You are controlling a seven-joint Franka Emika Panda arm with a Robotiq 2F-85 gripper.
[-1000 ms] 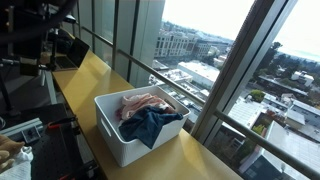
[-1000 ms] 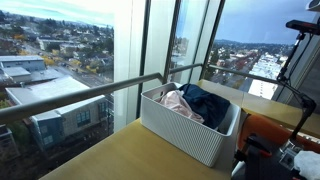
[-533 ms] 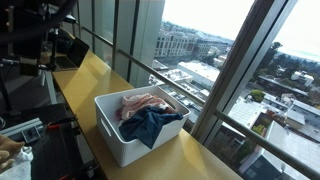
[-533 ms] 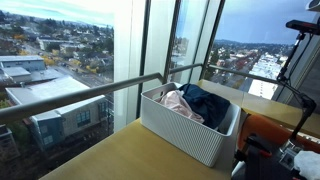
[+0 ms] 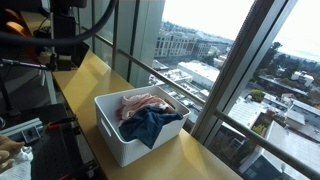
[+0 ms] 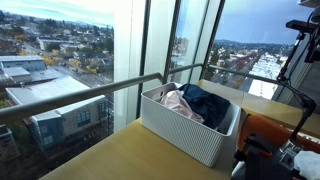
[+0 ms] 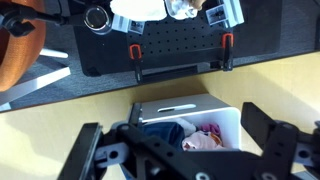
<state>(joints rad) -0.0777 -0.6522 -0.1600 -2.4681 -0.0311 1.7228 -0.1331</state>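
1. Tool (image 7: 180, 148): its two black fingers (image 7: 92, 150) stand wide apart at 9 and 3 o'clock in the wrist view and clamp on nothing. It hangs above the table, apart from every object, so the wrist camera looks down between the fingers.
2. White rectangular plastic bin with ribbed walls (image 7: 165, 104): the thing nearest the tool, at 6 o'clock in the wrist view. In both exterior views (image 5: 108, 135) (image 6: 185, 135) it rests flat on the table beside the window, open top upward.
3. Crumpled pink cloth (image 7: 205, 140) (image 5: 143, 101) (image 6: 177, 102): it lies inside the bin, on the 3 o'clock side in the wrist view, touching item 4. The walls probably serve to keep the limp fabric gathered.
4. Crumpled dark blue cloth (image 7: 165, 133) (image 5: 150, 126) (image 6: 208, 103): also inside the bin, on the 9 o'clock side, heaped to about rim level.
5. Long yellow wooden table (image 5: 95, 75) (image 6: 120, 160) (image 7: 60, 110): it carries the bin and runs along the tall window glass (image 5: 140, 30).
6. Black perforated board with red clamps (image 7: 170, 45): at 12 o'clock in the wrist view, beyond the table edge.
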